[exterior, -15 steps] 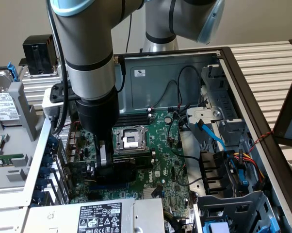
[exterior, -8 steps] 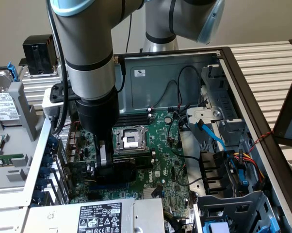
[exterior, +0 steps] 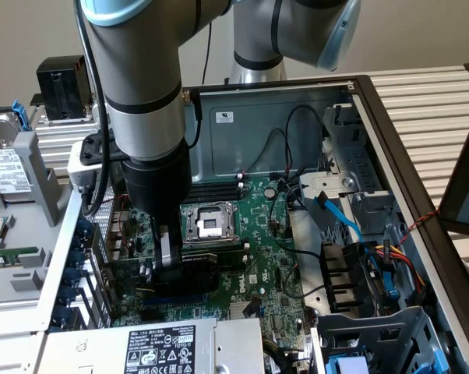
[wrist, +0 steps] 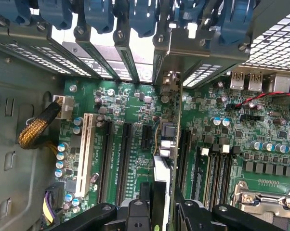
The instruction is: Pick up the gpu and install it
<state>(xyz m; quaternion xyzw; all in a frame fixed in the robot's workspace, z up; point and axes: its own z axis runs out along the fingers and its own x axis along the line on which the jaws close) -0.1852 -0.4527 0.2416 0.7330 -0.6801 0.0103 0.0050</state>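
Inside the open case, the gripper (exterior: 166, 261) is clamping its fingers on the gpu (wrist: 165, 159), holding it edge-down directly over the motherboard (exterior: 254, 234) expansion slots (wrist: 123, 159), its long axis running parallel to them.

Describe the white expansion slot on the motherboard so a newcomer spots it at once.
Start at the green motherboard inside the open computer case. Find its row of long parallel expansion slots. The white slot is the only pale one; its neighbours are black.
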